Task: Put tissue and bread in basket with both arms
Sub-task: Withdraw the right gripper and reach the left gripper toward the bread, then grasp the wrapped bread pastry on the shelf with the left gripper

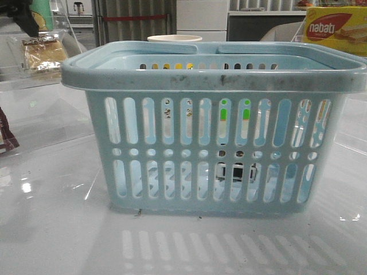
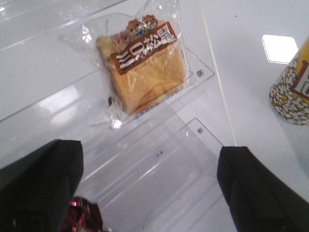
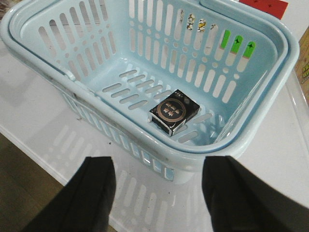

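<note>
The light blue basket (image 1: pixel 212 132) stands in the middle of the table and also shows in the right wrist view (image 3: pixel 251 121). The tissue (image 3: pixel 174 111), a small pack with a black patterned top and white sides, lies on the basket floor; in the front view it shows through the slots (image 1: pixel 235 171). The bread (image 2: pixel 145 67) in clear wrap with a dark label lies on a clear acrylic shelf at the far left (image 1: pixel 43 54). My left gripper (image 2: pixel 149 188) is open and empty, short of the bread. My right gripper (image 3: pixel 157 193) is open and empty, above the table just outside the basket.
A yellow-and-red nabati box (image 1: pixel 335 28) stands at the back right. A white cup (image 1: pixel 175 39) sits behind the basket. A patterned cup (image 2: pixel 292 92) stands beside the acrylic shelf (image 2: pixel 193 145). A dark brown packet (image 1: pixel 7 140) lies at the left. The table edge (image 3: pixel 29 140) is near the basket.
</note>
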